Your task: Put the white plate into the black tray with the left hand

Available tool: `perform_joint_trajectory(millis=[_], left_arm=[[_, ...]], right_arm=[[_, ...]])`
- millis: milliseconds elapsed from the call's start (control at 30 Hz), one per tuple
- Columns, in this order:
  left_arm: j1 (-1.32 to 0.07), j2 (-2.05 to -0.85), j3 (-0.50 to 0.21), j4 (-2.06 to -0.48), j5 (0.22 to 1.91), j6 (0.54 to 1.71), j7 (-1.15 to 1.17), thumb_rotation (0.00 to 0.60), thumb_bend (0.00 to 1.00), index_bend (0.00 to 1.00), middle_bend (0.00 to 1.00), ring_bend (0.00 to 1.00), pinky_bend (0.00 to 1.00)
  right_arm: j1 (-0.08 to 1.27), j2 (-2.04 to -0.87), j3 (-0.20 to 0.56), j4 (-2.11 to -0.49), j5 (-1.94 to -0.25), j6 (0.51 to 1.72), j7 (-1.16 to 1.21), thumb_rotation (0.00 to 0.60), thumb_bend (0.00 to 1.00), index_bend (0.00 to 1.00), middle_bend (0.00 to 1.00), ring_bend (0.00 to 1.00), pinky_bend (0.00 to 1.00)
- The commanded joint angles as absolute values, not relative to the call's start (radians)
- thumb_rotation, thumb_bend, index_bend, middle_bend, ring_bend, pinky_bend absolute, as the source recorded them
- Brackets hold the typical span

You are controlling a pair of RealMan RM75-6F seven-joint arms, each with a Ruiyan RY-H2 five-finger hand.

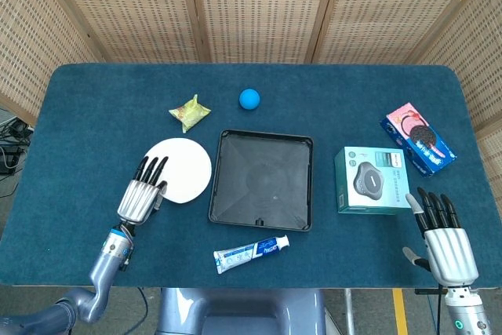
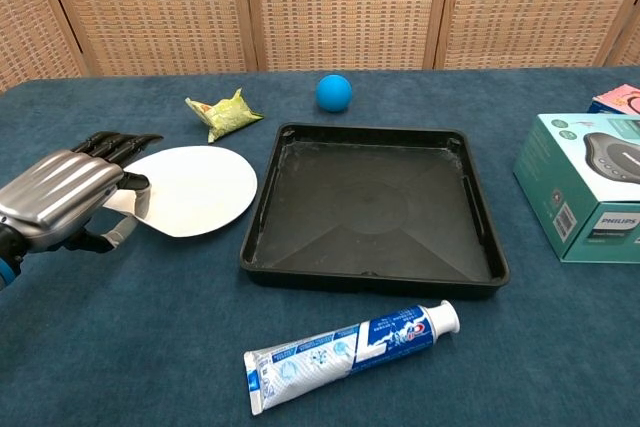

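The white plate (image 1: 185, 169) (image 2: 199, 189) lies left of the black tray (image 1: 262, 180) (image 2: 372, 207), its right rim close to the tray's left wall. My left hand (image 1: 142, 192) (image 2: 65, 195) pinches the plate's near-left edge, thumb underneath and fingers stretched along the rim; the held edge looks slightly raised off the cloth. The tray has nothing in it. My right hand (image 1: 442, 237) hovers open at the table's near right corner, fingers spread, holding nothing; the chest view does not show it.
A blue ball (image 1: 249, 99) and a yellow-green snack packet (image 1: 189, 111) lie behind the plate and tray. A toothpaste tube (image 1: 251, 253) lies in front of the tray. A teal box (image 1: 372, 180) and a pink-blue cookie box (image 1: 418, 137) stand to the right.
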State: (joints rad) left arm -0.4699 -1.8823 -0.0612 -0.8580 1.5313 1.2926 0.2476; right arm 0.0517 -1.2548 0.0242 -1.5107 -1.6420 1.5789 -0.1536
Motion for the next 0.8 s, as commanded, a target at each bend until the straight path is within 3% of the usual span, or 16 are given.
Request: perform_joint_trajectory(millis=[33,333,800], left_arm=[[-0.471,-1.881,-0.061,-0.862,1.547,1.321,0.235,0.600,0.53,0.62,0.00,0.00,0.00],[-0.490,-1.907,-0.072,-0.806,1.646,1.525,0.111,0.600,0.53,0.78,0.00,0.00,0.00],[-0.558,-1.885,-0.131,-0.819,1.687,1.638,0.104,0.600,0.52,0.82,0.00,0.00,0.00]], right_arm=[[0.051,-1.255,0.024,-1.511,-1.642,1.579,-0.153,0.600,0.15,0.01,0.00,0.00,0.00],[0.050,-1.253,0.025,-1.512,-1.645,1.584,-0.151,0.600,0.15,0.01,0.00,0.00,0.00],[0.048,-1.253,0.030,-1.508,-1.642,1.593,-0.142,0.600,0.15,0.01,0.00,0.00,0.00]])
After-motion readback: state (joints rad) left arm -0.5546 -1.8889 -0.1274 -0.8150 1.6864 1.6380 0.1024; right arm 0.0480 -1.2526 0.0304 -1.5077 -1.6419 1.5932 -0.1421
